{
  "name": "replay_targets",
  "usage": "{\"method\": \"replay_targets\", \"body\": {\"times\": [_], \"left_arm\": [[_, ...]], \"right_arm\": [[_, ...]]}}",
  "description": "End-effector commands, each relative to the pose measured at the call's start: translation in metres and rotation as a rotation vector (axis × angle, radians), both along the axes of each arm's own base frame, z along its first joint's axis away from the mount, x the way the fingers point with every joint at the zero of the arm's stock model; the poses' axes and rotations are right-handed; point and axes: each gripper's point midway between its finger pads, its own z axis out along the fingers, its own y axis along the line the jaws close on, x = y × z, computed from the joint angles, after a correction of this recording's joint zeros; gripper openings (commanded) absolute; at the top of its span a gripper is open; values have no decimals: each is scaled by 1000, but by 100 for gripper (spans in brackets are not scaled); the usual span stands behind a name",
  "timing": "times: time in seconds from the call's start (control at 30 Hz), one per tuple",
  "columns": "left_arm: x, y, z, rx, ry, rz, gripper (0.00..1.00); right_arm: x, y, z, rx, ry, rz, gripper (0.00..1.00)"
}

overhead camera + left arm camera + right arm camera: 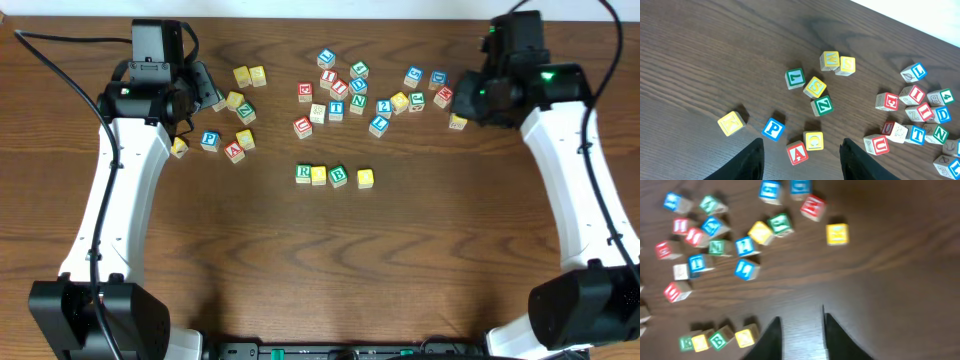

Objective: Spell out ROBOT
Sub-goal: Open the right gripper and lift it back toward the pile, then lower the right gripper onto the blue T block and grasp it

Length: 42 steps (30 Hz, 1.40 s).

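A row of blocks lies mid-table: green R (304,173), a yellow block (319,175), green B (338,176) and, after a small gap, another yellow block (365,178). The yellow letters are unreadable. The row also shows blurred at the bottom left of the right wrist view (717,340). A blue T block (336,109) sits in the central pile (918,134). My left gripper (203,88) (801,145) is open and empty, above a red A block (797,152). My right gripper (468,100) (801,320) is open and empty, held above the right edge of the pile.
A pile of letter blocks (360,90) spreads across the back middle. A smaller cluster (238,105) lies by the left gripper, with blue P (773,129), yellow K (731,122) and green Z (822,105). A lone yellow block (458,122) sits near the right gripper.
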Motion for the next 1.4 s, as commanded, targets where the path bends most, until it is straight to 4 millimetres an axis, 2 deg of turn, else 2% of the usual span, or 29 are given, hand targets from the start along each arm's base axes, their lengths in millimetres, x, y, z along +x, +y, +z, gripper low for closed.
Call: {"method": "replay_targets", "body": {"times": [0.0,0.13,0.47,0.67,0.83,1.0,1.2,1.37], "left_arm": [[-1,2,-10,-1,26,12,49],[-1,2,-10,-1,27,12,49],[2,1,-7,-17,7,30,48],[3,-3,-7,-19,3,18,49],[3,-17,-9,-4,9,-29,49],[1,-16,-25,11,61,-44,48],[2,-17,-49,6,127,-48,49],[5,-20,-49,-6,118,-57,49]], "right_arm": [[2,-18,-3,-1,10,-29,33],[8,-15,-6,26,2,-27,44],[35,41,-34,127,-6,109,46],[45,70,-35,122,-18,184,49],[53,87,-35,110,-20,232,49],[52,92,-35,98,-21,257,50],[45,86,-40,66,12,248,50],[47,78,-43,28,15,228,51]]}}
